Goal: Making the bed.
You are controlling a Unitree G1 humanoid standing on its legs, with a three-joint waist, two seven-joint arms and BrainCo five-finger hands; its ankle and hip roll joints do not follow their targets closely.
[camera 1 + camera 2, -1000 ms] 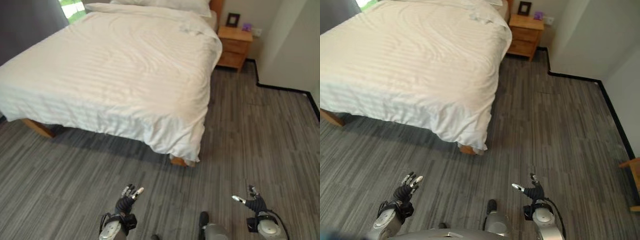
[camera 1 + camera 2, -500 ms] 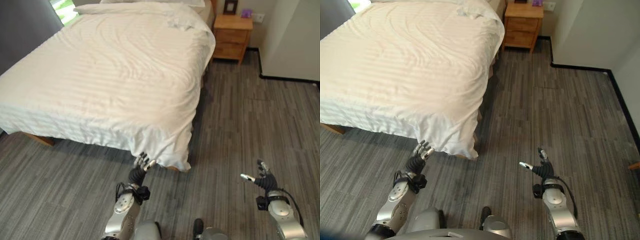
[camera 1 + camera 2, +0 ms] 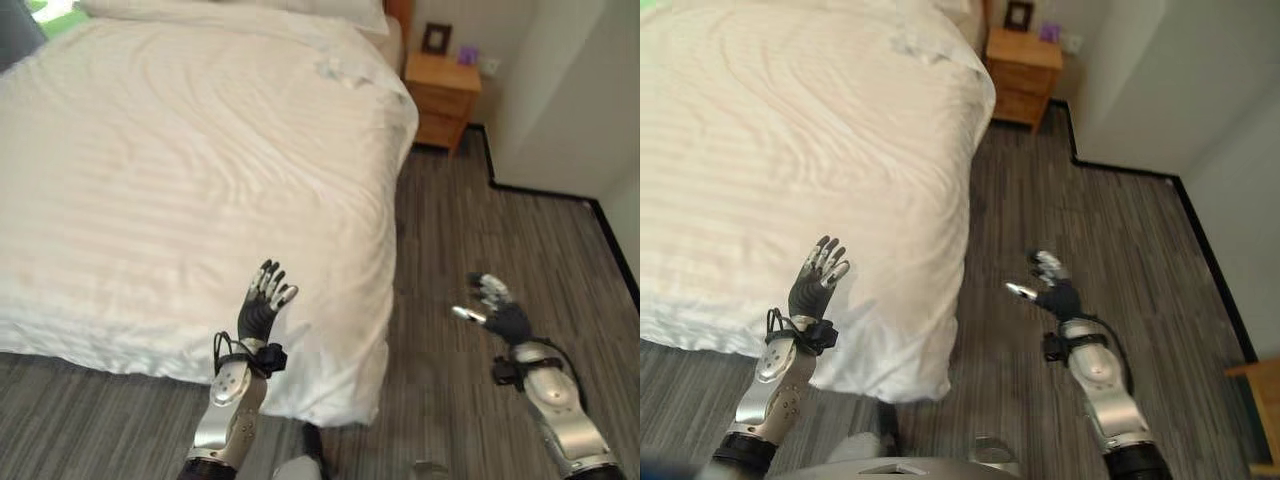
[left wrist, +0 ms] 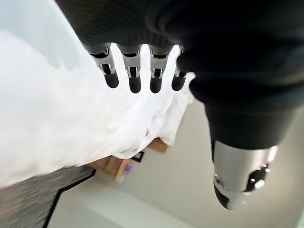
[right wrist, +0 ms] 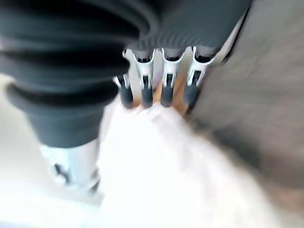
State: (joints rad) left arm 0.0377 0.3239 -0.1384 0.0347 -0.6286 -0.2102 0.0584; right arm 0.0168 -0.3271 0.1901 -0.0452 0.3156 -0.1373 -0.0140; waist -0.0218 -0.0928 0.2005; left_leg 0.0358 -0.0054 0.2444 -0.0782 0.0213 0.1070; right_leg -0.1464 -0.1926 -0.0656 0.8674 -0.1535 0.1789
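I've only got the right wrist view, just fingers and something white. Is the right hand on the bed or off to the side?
Observer: Off to the side. The right hand is over the grey floor beside the bed's corner, fingers open, apart from the white duvet.
Operator: Where's the left hand?
Observer: The left hand is raised in front of the duvet's near corner, fingers straight, holding nothing.
Operator: Anything by the head of the bed?
Observer: A wooden nightstand with a small picture frame on it.
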